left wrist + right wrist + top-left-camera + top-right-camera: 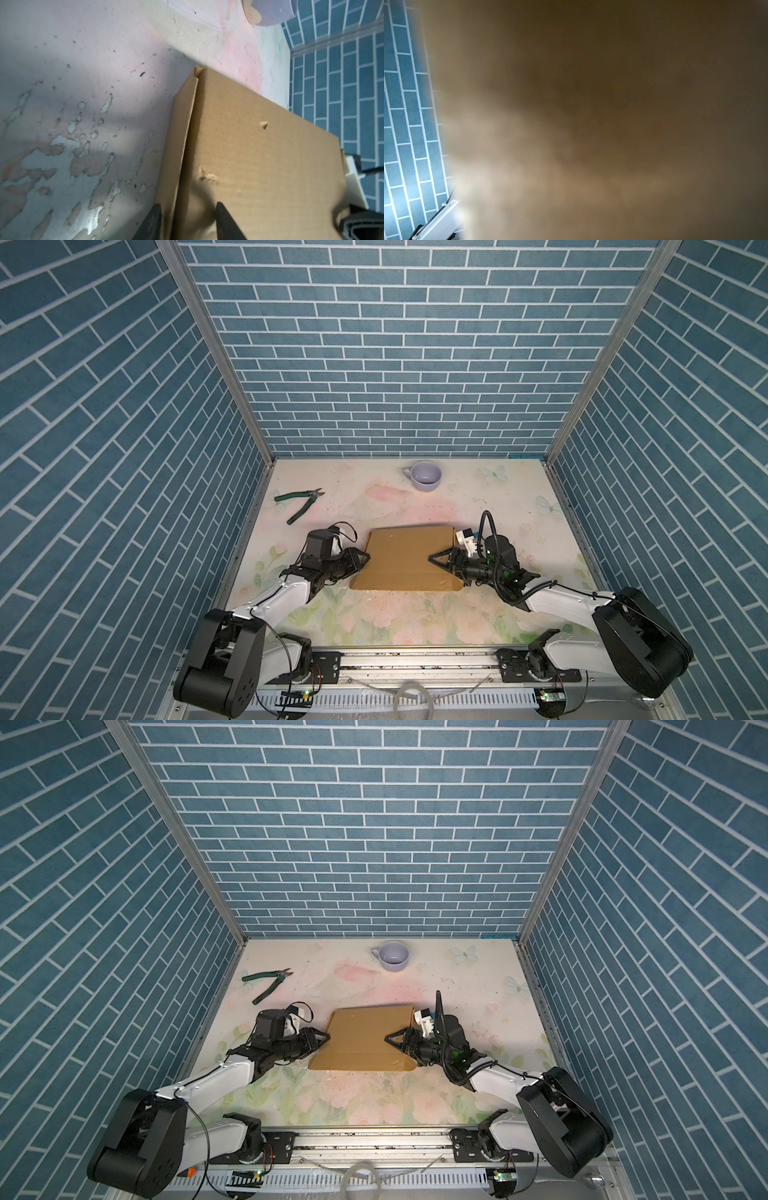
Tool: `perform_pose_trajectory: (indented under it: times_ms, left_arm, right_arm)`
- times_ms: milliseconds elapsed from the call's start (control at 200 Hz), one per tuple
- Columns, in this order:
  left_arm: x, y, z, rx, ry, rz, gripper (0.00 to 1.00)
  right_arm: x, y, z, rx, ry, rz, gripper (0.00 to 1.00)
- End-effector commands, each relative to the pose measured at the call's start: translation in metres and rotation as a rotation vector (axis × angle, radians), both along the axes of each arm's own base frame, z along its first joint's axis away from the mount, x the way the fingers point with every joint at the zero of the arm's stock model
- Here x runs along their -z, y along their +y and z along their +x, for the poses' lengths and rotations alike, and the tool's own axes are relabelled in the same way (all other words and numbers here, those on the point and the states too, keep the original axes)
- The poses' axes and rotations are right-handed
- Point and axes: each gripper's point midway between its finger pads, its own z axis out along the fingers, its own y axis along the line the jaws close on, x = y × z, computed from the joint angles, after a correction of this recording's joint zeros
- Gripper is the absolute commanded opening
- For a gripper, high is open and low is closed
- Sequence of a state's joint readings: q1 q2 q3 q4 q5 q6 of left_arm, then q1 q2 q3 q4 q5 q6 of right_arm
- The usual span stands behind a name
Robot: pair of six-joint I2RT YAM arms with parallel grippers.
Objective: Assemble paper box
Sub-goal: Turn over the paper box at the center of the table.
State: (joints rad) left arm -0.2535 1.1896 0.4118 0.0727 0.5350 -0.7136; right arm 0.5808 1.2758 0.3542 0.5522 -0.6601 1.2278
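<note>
The paper box [405, 560] is a shallow brown cardboard box lying flat at the middle of the table in both top views [361, 1040]. My left gripper [366, 558] is at the box's left edge. In the left wrist view it [188, 209] stands open, its two dark fingers [154, 222] straddling the side wall and top panel edge [187, 133]. My right gripper [433, 559] reaches over the box's right part, with one triangular finger lying on the top panel. Blurred cardboard [591, 114] fills the right wrist view and hides those jaws.
A lilac cup [424, 476] stands at the back of the table. Green-handled cutters [300, 502] lie at the back left. Blue brick-patterned walls [395, 364] enclose the table on three sides. The arm bases sit on a rail [415, 664] at the front.
</note>
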Motion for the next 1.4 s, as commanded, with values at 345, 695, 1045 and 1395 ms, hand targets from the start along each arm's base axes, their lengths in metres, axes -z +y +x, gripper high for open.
perform_pose_trajectory:
  times_ms: [345, 695, 1045, 1395]
  left_arm:
    - [-0.122, -0.002, 0.021, 0.109, -0.498, 0.207, 0.73]
    - [-0.159, -0.07, -0.034, 0.683, -0.992, 0.839, 0.84]
    - [-0.128, -0.118, -0.054, 1.08, -1.139, 1.129, 0.94]
    - [-0.123, -0.144, -0.022, 1.107, -1.272, 1.346, 0.91]
  right_arm:
    - [-0.024, -0.027, 0.013, 0.12, 0.105, 0.065, 0.54]
    - [-0.068, -0.045, 0.035, 0.201, 0.163, 0.174, 0.52]
    - [-0.087, -0.043, 0.04, 0.217, 0.214, 0.271, 0.51]
    - [-0.096, -0.042, 0.028, 0.183, 0.257, 0.304, 0.51]
